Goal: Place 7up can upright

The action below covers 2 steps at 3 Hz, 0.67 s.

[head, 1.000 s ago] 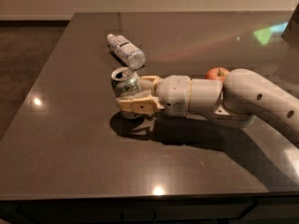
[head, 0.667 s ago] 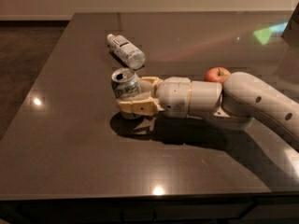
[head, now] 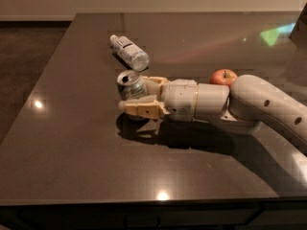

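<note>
The 7up can is a small silver can with its pull-tab top facing up and a little toward the left. It is tilted slightly over the dark table, with its shadow beneath it. My gripper reaches in from the right, low over the table, and its cream fingers are opening around the can. The white arm runs off to the right edge.
A clear plastic water bottle with a white label lies on its side behind the can. A red apple sits behind the arm. The table's left edge and front edge are near.
The gripper with the can has stayed in about the same place; the can's tilt looks about the same.
</note>
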Available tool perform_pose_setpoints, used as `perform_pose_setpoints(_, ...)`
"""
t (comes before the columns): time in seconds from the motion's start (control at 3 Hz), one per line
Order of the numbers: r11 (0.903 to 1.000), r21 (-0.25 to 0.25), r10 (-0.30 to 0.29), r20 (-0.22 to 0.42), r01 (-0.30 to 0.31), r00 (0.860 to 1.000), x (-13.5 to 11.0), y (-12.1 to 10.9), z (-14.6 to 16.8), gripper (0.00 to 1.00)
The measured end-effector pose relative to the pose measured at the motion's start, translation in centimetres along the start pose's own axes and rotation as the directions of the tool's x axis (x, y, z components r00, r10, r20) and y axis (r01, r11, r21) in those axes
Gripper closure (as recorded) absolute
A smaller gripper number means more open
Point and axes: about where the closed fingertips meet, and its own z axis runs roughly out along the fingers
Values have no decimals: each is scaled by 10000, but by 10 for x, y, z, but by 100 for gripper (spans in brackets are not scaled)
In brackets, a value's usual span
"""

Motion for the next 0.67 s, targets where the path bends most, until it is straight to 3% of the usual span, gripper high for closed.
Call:
perform_pose_setpoints(0.33,10000,-28,-11,0,11,10000,-1,1,1,0)
perform_pose_setpoints(0.67,10000,-28,-11,0,11,10000,-1,1,1,0)
